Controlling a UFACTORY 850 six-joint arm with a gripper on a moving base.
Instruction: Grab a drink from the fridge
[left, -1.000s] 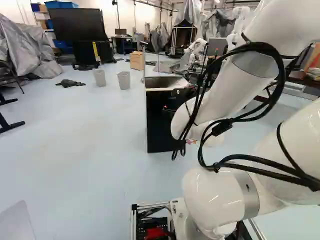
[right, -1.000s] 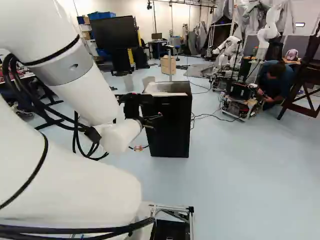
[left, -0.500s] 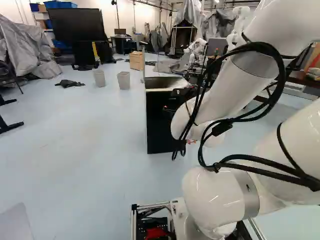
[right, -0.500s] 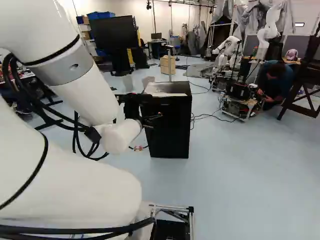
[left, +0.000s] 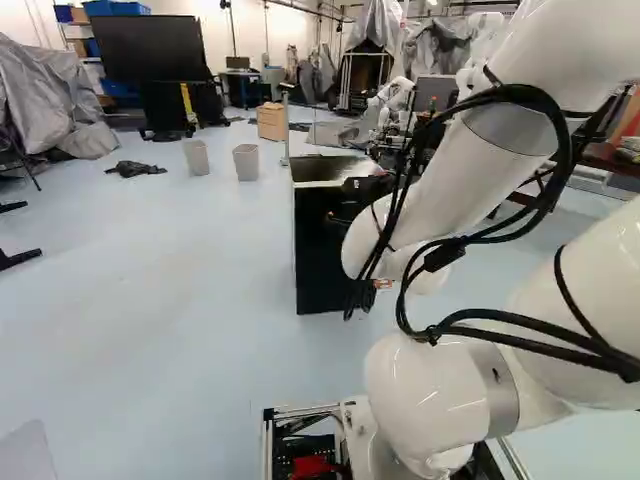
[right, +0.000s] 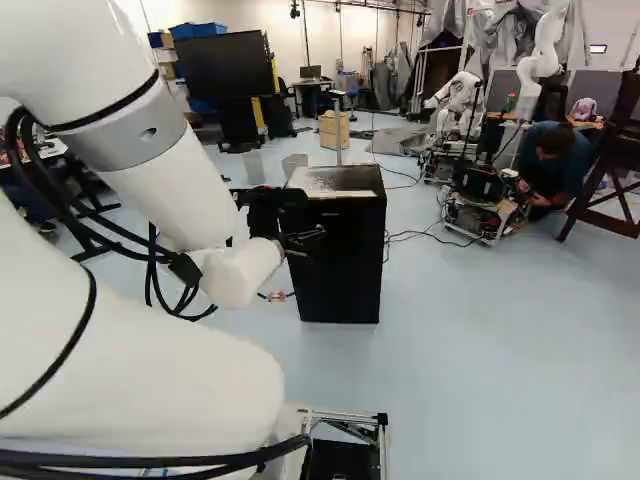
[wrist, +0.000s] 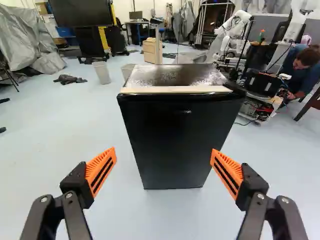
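My gripper (right: 305, 240) shows in the right base view in front of the fridge's upper front, small and dark. In the wrist view the gripper (wrist: 164, 167) stands wide open, its orange pads apart with nothing between them. Ahead of it is the black fridge (wrist: 175, 135), upright on the floor with its door closed. The same fridge (right: 345, 255) appears right of the gripper in the right base view, and partly behind my arm in the left base view. No drink can be seen.
Two grey bins (left: 246, 162) and a wooden box (left: 271, 121) stand beyond the fridge. Right of it in the right base view are another robot (right: 480, 195), a crouching person and a cable on the floor. A large screen (right: 228, 78) stands at the back.
The base has moved a little nearer the fridge, which looks slightly larger and lower in the base views. My arm keeps its pose above the joint.
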